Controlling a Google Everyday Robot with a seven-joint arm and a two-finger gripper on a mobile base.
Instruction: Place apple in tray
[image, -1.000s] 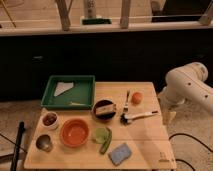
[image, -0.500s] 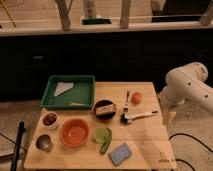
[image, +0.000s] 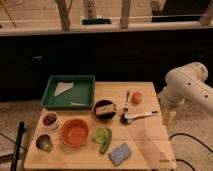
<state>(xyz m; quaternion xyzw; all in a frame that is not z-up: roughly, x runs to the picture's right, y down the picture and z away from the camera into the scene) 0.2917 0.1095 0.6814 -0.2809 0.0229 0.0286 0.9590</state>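
Note:
The apple (image: 136, 97) is a small orange-red fruit resting on the wooden table (image: 145, 145), right of centre and toward the back. The green tray (image: 50, 92) sits at the table's back left, holding a white piece and a small yellowish item. The white arm (image: 192, 87) stands off the table's right side. My gripper (image: 169, 117) hangs below the arm by the table's right edge, to the right of the apple and a little nearer than it, and apart from it.
A black bowl (image: 104, 109) with food sits between tray and apple. A dish brush (image: 138, 116) lies in front of the apple. An orange bowl (image: 75, 132), a small white bowl (image: 49, 119), a metal cup (image: 44, 142), a green item (image: 102, 136) and a blue sponge (image: 119, 153) fill the front.

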